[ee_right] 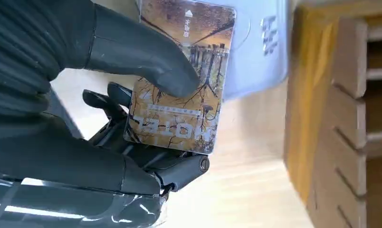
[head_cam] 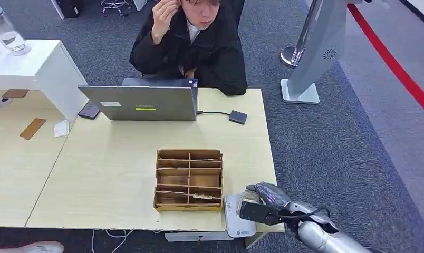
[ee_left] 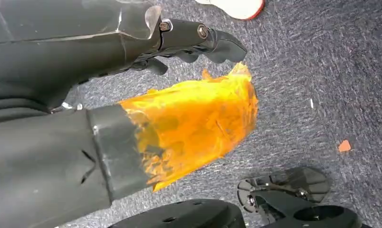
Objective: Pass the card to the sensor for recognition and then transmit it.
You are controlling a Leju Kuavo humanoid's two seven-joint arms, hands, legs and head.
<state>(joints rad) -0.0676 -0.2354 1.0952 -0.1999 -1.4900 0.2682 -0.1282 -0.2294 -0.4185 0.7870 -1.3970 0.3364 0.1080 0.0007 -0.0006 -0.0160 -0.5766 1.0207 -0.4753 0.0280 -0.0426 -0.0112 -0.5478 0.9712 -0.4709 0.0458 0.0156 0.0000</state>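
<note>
Our right robot hand pinches the card, its far end over the white sensor just ahead.

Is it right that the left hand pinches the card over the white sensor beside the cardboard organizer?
Not the left: the right hand pinches the card over the white sensor beside the cardboard organizer, as the right wrist view shows. The left hand hangs above the carpet.
</note>
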